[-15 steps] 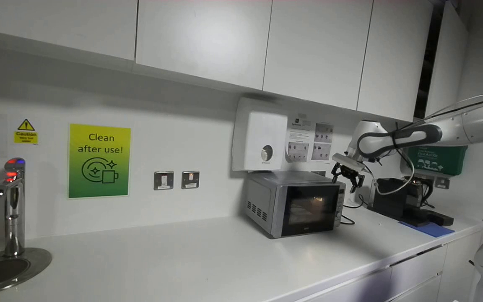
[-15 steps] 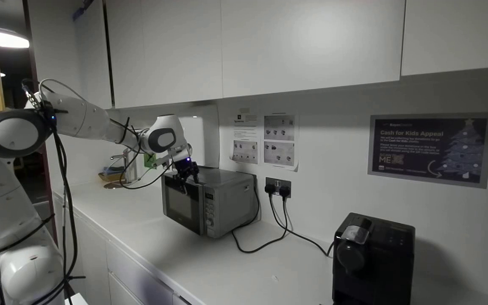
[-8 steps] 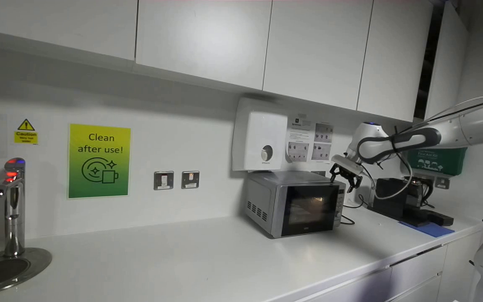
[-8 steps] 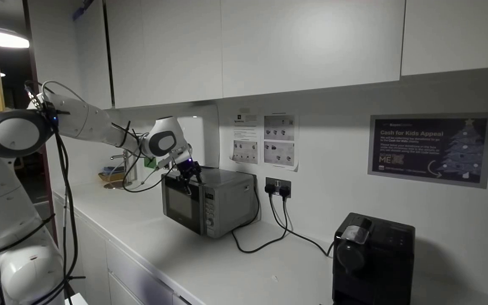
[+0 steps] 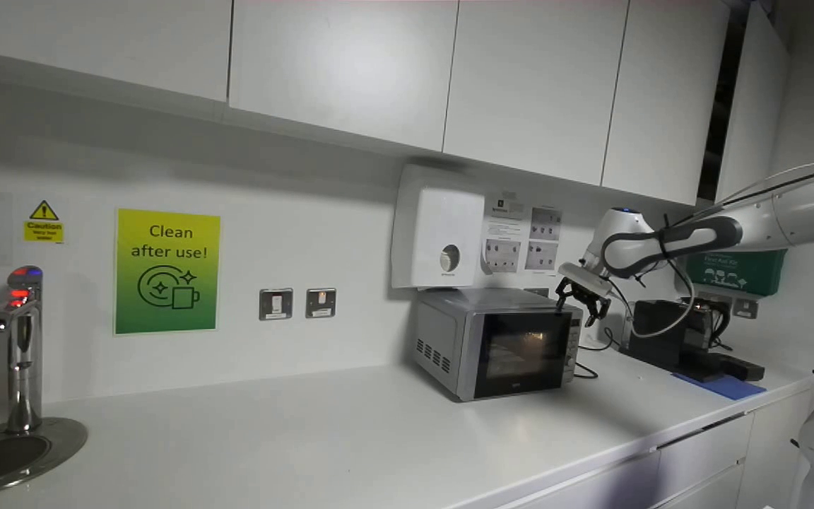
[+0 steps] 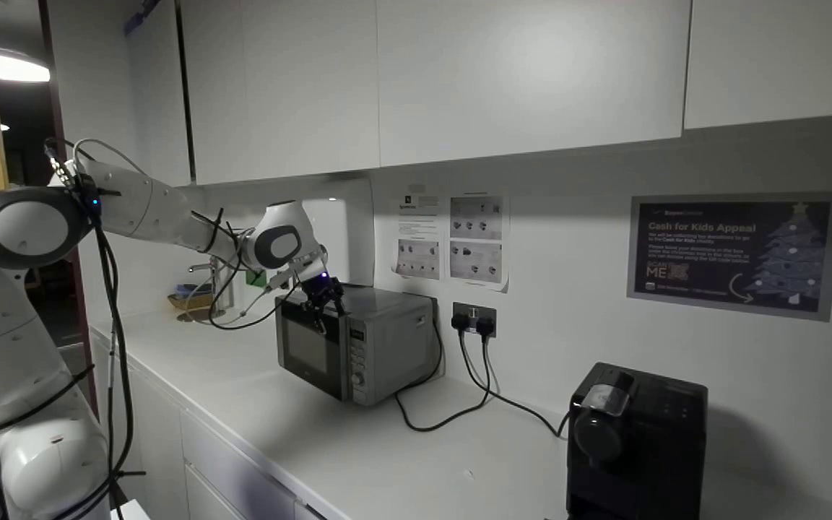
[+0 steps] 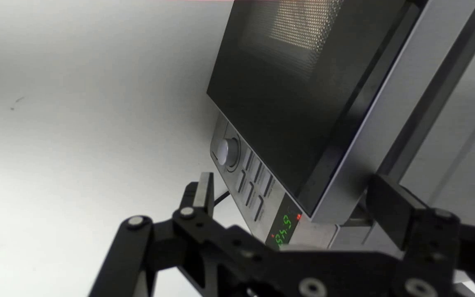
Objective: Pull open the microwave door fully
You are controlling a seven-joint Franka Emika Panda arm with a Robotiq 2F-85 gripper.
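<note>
Straddling the top edge of the microwave door [image 7: 316,90] beside the control panel [image 7: 254,181], the tool [image 7: 291,185] is spread, pinching nothing: one finger [image 7: 201,194] stands clear in front, the other looks tucked behind that edge, presumably so that a pull swings it outward. The microwave [image 6: 387,336] stands toward the back edge of the table [image 5: 273,438], facing the front edge, which likely leaves swinging room; the microwave door looks barely ajar at most.
</note>
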